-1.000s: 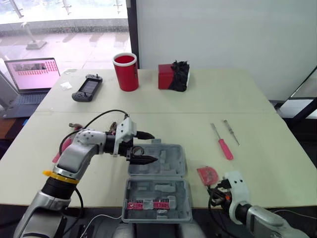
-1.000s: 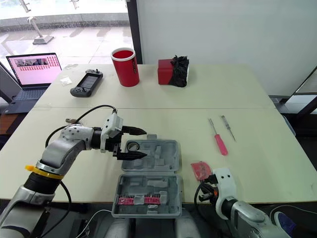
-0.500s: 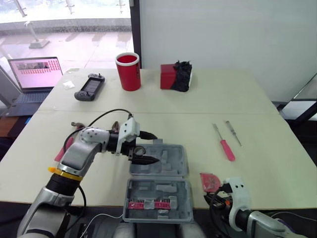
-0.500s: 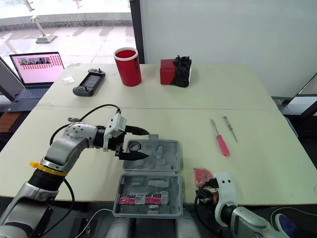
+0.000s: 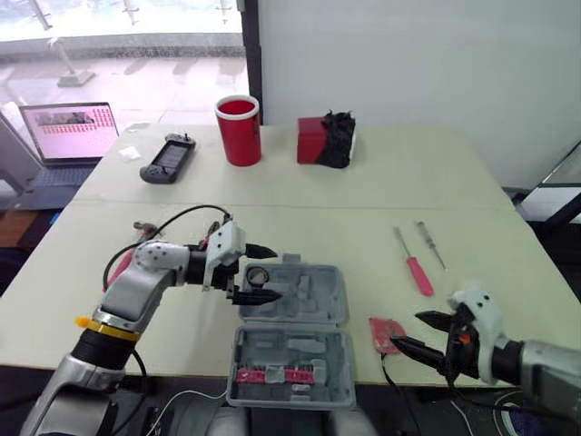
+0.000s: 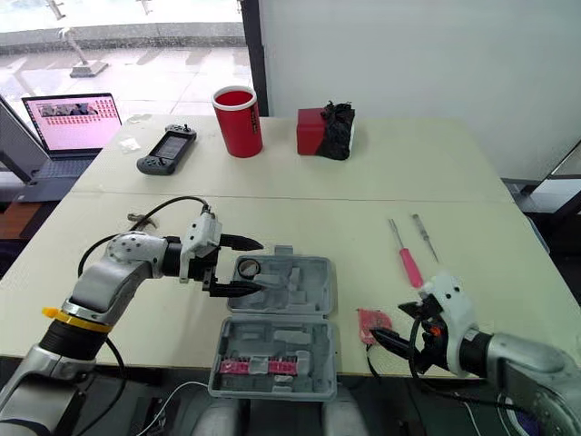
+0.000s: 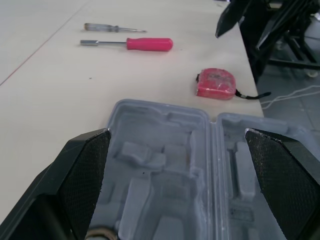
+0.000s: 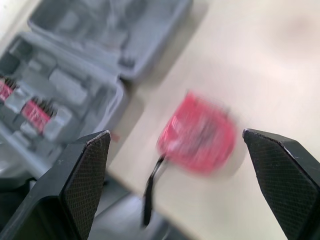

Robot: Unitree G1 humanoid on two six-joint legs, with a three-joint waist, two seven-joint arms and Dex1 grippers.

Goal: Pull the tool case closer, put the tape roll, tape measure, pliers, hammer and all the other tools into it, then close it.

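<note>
1. tool case [image 5: 290,313]: grey, lying open and flat at the near edge of the table [image 5: 363,195], between the two arms. the far half has empty moulded slots; the near half carries a row of pink bits [image 5: 277,375].
2. tape roll [image 5: 258,275]: small dark ring, sitting in the far half of the case at its left corner.
3. left gripper [image 5: 262,273]: over the left end of the case, fingers spread wide. one finger is beyond the tape roll and one is on the near side, so the roll lies between them. cannot tell if either finger touches it.
4. tape measure [image 5: 385,332]: red, flat on the table just right of the case, close to the table's near edge. a dark strap trails off it.
5. right gripper [image 5: 419,332]: low at the table's near right edge, just beside the tape measure and pointed at it. its fingers [image 8: 85,175] are spread apart and hold nothing.
6. pink-handled screwdriver [image 5: 413,269] and a thinner clear-handled screwdriver [image 5: 428,242]: side by side on the table, well right of the case and beyond the tape measure.
7. a metal tool end [image 5: 142,226] shows behind the left arm; cannot tell which tool.
8. far side of the table: red cup [image 5: 239,130], red box [image 5: 313,140] with a black bundle against it, game controller [image 5: 166,160]. a laptop [image 5: 68,127] sits off to the left.
</note>
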